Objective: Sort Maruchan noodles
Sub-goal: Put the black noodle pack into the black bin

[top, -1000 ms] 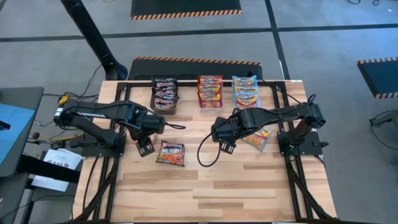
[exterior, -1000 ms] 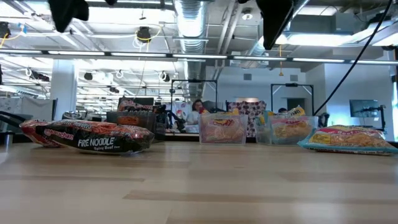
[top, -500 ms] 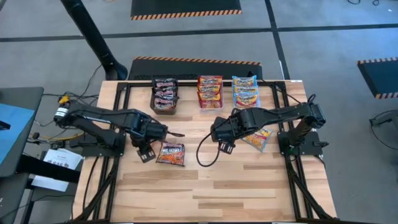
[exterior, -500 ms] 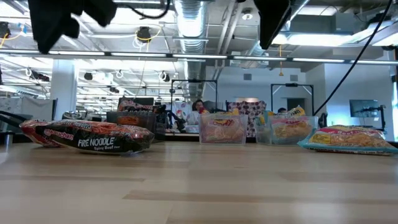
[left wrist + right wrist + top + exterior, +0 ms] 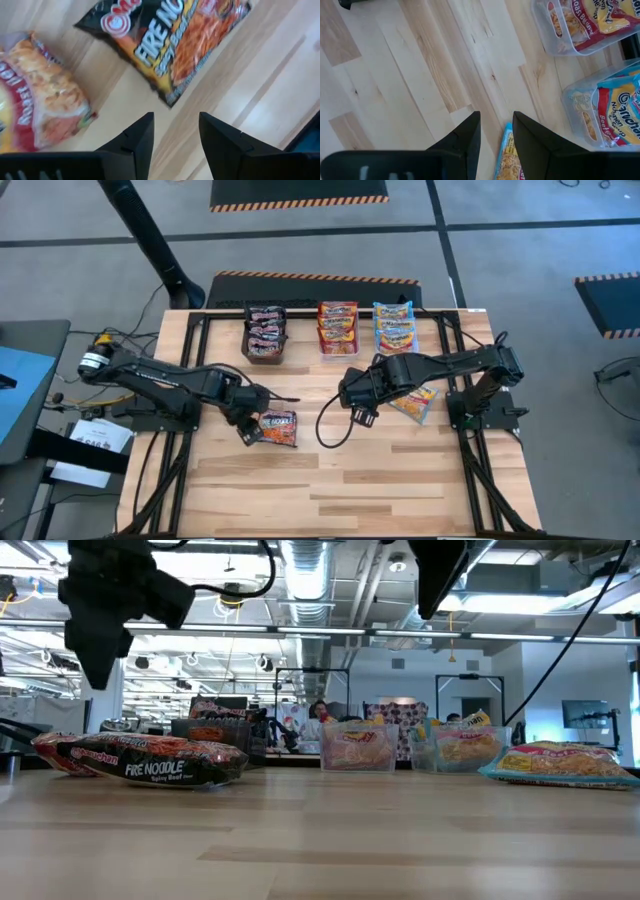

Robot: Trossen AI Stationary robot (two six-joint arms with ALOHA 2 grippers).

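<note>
Three bins sit at the far edge of the surface (image 5: 330,480): black bin (image 5: 266,334) with dark packets, middle clear bin (image 5: 338,328) with red-orange packets, right clear bin (image 5: 395,327) with light blue-yellow packets. Loose dark packet (image 5: 275,427) lies flat, nearer than the black bin, reads "FIRE NOODLE Spicy Beef". A red-yellow packet (image 5: 35,95) lies just beside it. Loose blue-yellow packet (image 5: 415,400) lies nearer than the right clear bin. Left hand (image 5: 249,431) spread, just beside the dark packet, holding nothing. Right hand (image 5: 362,415) slightly spread, empty, between the two loose packets.
</note>
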